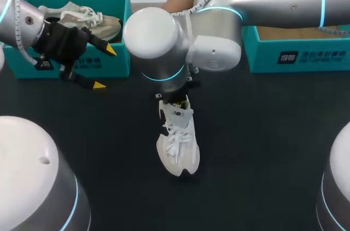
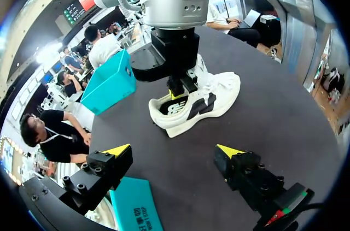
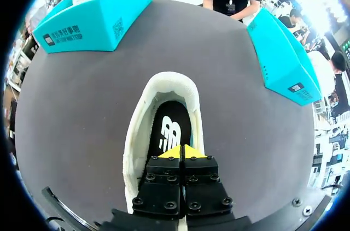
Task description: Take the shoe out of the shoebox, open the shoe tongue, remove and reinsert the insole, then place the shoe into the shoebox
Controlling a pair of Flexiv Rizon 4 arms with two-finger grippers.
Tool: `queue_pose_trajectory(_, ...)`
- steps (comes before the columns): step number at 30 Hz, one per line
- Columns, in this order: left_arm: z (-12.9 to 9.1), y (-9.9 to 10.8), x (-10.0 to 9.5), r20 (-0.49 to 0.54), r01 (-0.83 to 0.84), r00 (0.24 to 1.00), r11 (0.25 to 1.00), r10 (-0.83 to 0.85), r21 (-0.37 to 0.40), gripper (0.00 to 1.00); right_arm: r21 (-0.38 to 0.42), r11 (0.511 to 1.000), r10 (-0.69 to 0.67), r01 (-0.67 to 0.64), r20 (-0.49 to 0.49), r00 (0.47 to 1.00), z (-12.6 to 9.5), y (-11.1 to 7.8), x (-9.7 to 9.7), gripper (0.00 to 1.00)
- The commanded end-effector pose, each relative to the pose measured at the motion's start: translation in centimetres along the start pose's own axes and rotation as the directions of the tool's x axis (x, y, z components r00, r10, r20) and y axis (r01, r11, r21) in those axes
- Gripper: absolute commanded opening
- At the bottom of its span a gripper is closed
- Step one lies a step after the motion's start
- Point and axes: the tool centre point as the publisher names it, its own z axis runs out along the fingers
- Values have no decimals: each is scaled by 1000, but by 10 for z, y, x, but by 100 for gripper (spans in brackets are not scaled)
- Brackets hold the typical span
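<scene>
**A:** What is around on the table (image 1: 262,143), and does anything block the view?

**B:** Two teal boxes stand along the far side, well apart. The left box (image 1: 117,64) has a beige shoe (image 1: 104,23) lying in it. I cannot see into the right box (image 1: 295,56). From above, the right arm (image 1: 158,40) crosses in from the right, and its big round joint hides its own gripper and the heel of the white shoe (image 1: 179,143).

**A:** Where is that shoe, and which way does it point?

**B:** It stands upright on its sole in the middle of the table, between the boxes and nearer to me. Its long axis runs from far to near, with the heel toward the far side, the toe toward the near edge and the laces on top.

**A:** And the fingers?

**B:** The right gripper (image 3: 184,152) is down in the shoe's opening, over the black insole (image 3: 170,130). Its yellow tips are pressed together, and I see nothing between them. The left gripper (image 1: 105,67) hangs in front of the left box, fingers spread wide and holding nothing.
</scene>
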Motion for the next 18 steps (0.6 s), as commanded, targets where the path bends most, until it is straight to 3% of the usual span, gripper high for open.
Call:
queue_pose_trajectory(1,-1,-1,0,-1,0,1000,1000,0,-3,100,9,1000,-18,17,21,1000,11,2,0,0)
queue_pose_trajectory(7,-1,-1,0,-1,0,1000,1000,0,-3,100,19,998,-63,62,83,995,18,4,-4,0)
queue_pose_trajectory(12,-1,-1,0,-1,0,1000,1000,0,-3,100,18,998,-67,65,92,994,21,4,-7,0)
queue_pose_trajectory(18,-1,-1,0,-1,0,1000,1000,0,-3,100,28,997,-69,66,90,994,38,4,-7,0)
